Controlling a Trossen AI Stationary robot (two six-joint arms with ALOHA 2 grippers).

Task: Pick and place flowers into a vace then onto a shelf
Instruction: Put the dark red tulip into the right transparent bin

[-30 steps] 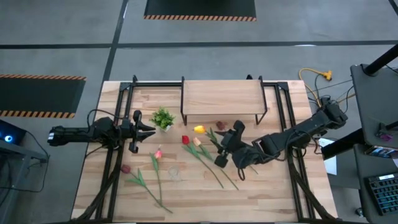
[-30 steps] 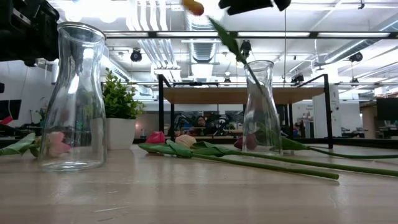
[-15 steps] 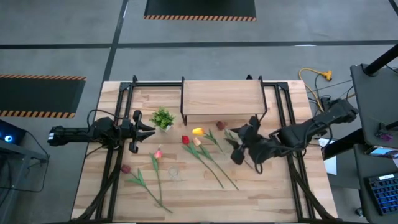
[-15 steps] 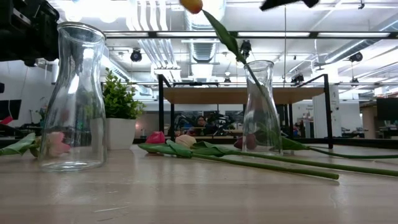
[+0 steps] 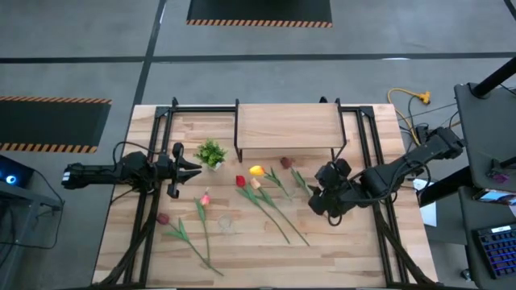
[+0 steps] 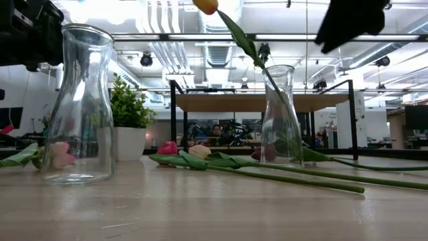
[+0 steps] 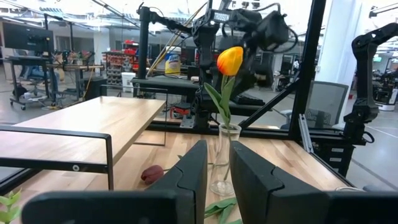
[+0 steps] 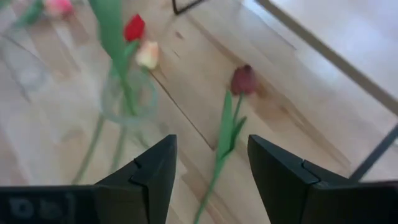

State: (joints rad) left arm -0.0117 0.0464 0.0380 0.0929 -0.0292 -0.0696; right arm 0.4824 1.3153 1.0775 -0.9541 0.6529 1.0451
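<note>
A yellow tulip (image 6: 206, 5) stands in a clear glass vase (image 6: 279, 117). Its stem leans on the vase's rim and its head (image 5: 257, 170) tilts toward the table's left. My right gripper (image 5: 318, 196) hovers open to the right of that vase (image 8: 127, 96), slanting down. The dark maroon tulip (image 8: 242, 79) lies on the table beneath it. Red (image 5: 239, 180), peach (image 5: 255, 184) and pink (image 5: 205, 198) tulips lie flat on the table. The shelf (image 5: 286, 125) stands at the far side. My left gripper (image 5: 193, 167) waits at the left, level and slightly open.
A second, empty glass vase (image 6: 77, 104) stands near the table's middle front. A small potted green plant (image 5: 211, 152) sits just ahead of my left gripper. Black frame rails (image 5: 367, 161) run along both sides of the table.
My right gripper has drawn away from the vase and the yellow tulip toward the table's right edge. It has sunk a little and has rolled and tipped further downward. The tulip stays in the vase, leaning as before.
</note>
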